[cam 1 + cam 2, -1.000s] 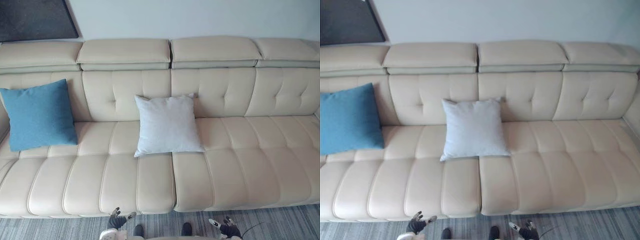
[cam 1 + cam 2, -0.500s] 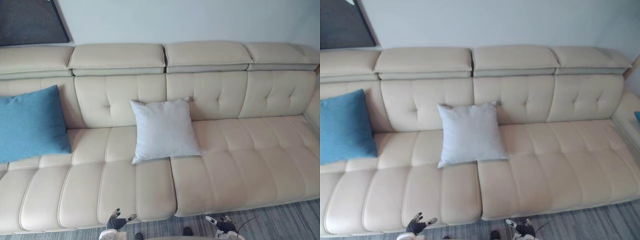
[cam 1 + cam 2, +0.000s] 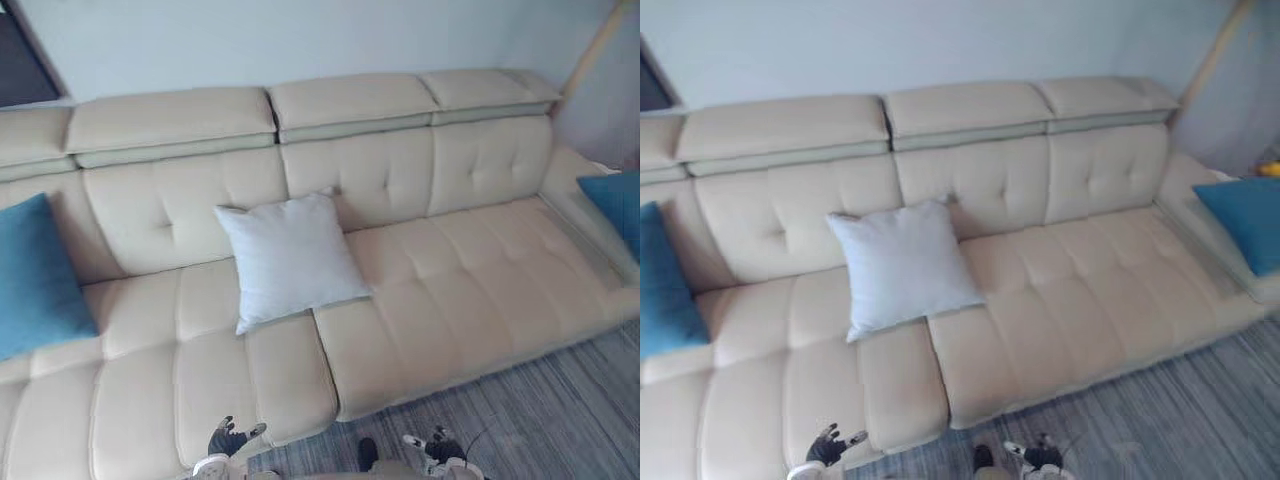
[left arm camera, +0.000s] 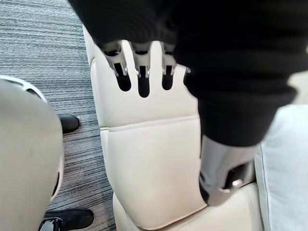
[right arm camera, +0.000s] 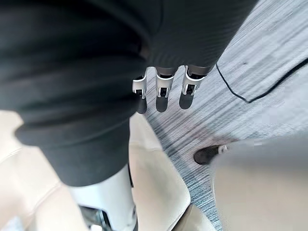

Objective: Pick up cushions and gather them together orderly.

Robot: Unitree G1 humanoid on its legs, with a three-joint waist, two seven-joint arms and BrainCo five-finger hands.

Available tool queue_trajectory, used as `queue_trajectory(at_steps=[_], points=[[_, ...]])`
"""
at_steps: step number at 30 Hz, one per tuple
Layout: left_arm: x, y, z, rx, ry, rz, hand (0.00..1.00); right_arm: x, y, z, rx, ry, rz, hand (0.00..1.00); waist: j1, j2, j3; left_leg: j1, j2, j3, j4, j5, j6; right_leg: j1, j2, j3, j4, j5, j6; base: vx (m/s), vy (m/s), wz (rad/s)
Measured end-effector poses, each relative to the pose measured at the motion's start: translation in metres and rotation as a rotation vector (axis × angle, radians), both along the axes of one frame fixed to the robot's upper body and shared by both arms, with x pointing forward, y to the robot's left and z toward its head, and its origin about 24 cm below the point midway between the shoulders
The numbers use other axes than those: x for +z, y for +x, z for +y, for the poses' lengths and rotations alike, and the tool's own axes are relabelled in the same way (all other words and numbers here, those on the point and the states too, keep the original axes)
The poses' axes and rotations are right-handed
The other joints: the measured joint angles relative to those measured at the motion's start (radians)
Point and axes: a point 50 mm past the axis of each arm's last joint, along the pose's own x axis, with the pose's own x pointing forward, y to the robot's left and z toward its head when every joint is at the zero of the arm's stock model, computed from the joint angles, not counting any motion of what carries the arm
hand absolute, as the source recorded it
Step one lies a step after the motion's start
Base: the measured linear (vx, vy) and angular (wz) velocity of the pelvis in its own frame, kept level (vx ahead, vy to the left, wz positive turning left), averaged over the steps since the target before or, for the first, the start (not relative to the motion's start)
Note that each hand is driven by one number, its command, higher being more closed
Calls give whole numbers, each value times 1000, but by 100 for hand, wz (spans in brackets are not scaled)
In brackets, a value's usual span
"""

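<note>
A cream leather sofa (image 3: 450,290) spans the view. A white cushion (image 3: 290,258) leans against its backrest near the middle. A blue cushion (image 3: 35,275) stands at the sofa's left end, and a second blue cushion (image 3: 1248,220) lies on the right end section. My left hand (image 3: 232,440) hangs low in front of the seat edge, open and holding nothing; its fingers (image 4: 139,60) show above the seat in the left wrist view. My right hand (image 3: 437,447) hangs over the carpet, fingers (image 5: 163,86) relaxed and empty. Both hands are well short of every cushion.
Grey striped carpet (image 3: 540,400) runs along the sofa's front and widens to the right. A dark panel (image 3: 25,60) hangs on the wall at upper left, and a wooden pole (image 3: 590,45) stands beyond the sofa's right end.
The camera has swung right, so the whole picture shifted left and the right-hand blue cushion came into view. The cushions themselves have not moved; both hands have shifted slightly.
</note>
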Motion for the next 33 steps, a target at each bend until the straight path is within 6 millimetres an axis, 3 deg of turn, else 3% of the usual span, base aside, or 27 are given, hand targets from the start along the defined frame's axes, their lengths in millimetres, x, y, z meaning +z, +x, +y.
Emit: queue_trajectory(at_steps=[1, 3, 5, 6, 7, 8, 9, 11, 14, 19, 23, 26, 29, 30, 31, 33], points=[[1, 3, -1, -2, -2, -6, 0, 0, 0, 2, 5, 4, -1, 0, -5, -4, -1, -7, 16, -4, 19, -1, -2, -4, -14, -30, 128, -61, -2, 70, -55, 20], [3, 12, -2, -11, -6, -29, 0, 1, 2, -1, 13, -6, -7, 0, -12, -27, -13, -12, 2, -4, 32, 7, -2, -11, -18, -39, 166, -70, 38, 59, -72, 22], [2, 9, -5, -6, -18, -21, 0, 3, 9, -8, 20, -28, -21, 0, 8, 7, -26, -21, 20, 0, -11, 29, 19, 34, 15, -23, 52, -46, 74, -21, -59, 7], [3, 12, -3, 16, -18, -33, 0, 7, 20, -13, 24, -44, -46, 0, 0, 2, -15, -29, 20, 2, -25, 59, -15, 12, -24, -18, 221, -141, 39, -29, -97, 34], [4, 13, 2, 16, -1, -36, 0, 5, 18, -12, 37, -45, -29, 0, -2, -8, -11, -26, -1, -11, -21, 68, -21, 9, -61, -21, 332, -186, 62, 9, -171, 16], [5, 8, 10, 23, 20, -25, 0, 3, 17, -10, 65, -48, -9, 0, 18, -35, -19, -38, -11, 6, 0, 69, -22, 30, -65, -19, 280, -212, 81, -39, -230, -33], [1, -1, 10, 30, 18, 5, 0, 6, 26, -11, 91, -62, -29, 0, 34, -13, -21, -59, 12, 30, 21, 69, -23, 55, -35, -30, 191, -205, 64, -71, -229, -62], [-1, -4, 3, 32, -3, 18, 0, 11, 39, -16, 94, -82, -57, 0, 27, 38, 7, -84, 47, 21, 32, 77, -35, 112, 13, -46, 45, -172, 14, -129, -145, -26], [-3, 0, -12, -1, -35, 17, 0, 9, 30, -25, 82, -102, -27, 0, 16, 74, 36, -78, 67, -2, 25, 102, -59, 139, 33, -65, 6, -141, -2, -171, -52, 7], [-4, -3, -11, 9, -38, 29, 0, 2, 6, -30, 25, -102, 38, 0, -9, 72, 40, -78, 42, -52, 19, 119, -55, 116, 14, -54, 11, -139, -3, -168, 30, -6], [-4, -6, -10, 108, -67, 17, 0, 1, 5, -19, 20, -79, 30, 0, -7, 69, 38, -76, -10, -199, 108, -32, -54, 74, 29, 80, 0, -129, 1, -84, 148, -93], [-4, -9, -5, 121, -59, 15, 0, 1, 1, -9, 8, -55, 13, 0, -11, 57, 26, -77, -22, -171, 109, -65, -41, 67, 30, 139, -65, -94, -16, -38, 198, -92], [-3, -10, 1, 143, -48, 15, 0, 0, -2, -3, 5, -39, 21, 0, -18, 29, 10, -76, -28, -138, 122, -78, -29, 39, 29, 181, -64, -59, -9, 53, 107, -46], [-3, -11, 2, 143, -45, 17, 0, -1, -4, -1, 3, -34, 26, 0, -18, 20, 5, -66, -32, -121, 132, -95, -33, 39, 30, 199, -61, -23, 12, 95, 37, -47], [-4, -11, 1, 145, -49, 18, 0, -2, -7, -2, 4, -35, 34, 0, -16, 23, 2, -54, -24, -99, 134, -105, -32, 40, 43, 218, -49, -14, 26, 99, 32, -57], [-5, -12, -1, 153, -56, 23, 0, 0, -3, -3, 17, -37, 23, 0, -14, 32, -5, -43, -4, -44, 136, -118, -38, 19, 71, 240, -49, 3, 19, 110, 21, -92]])
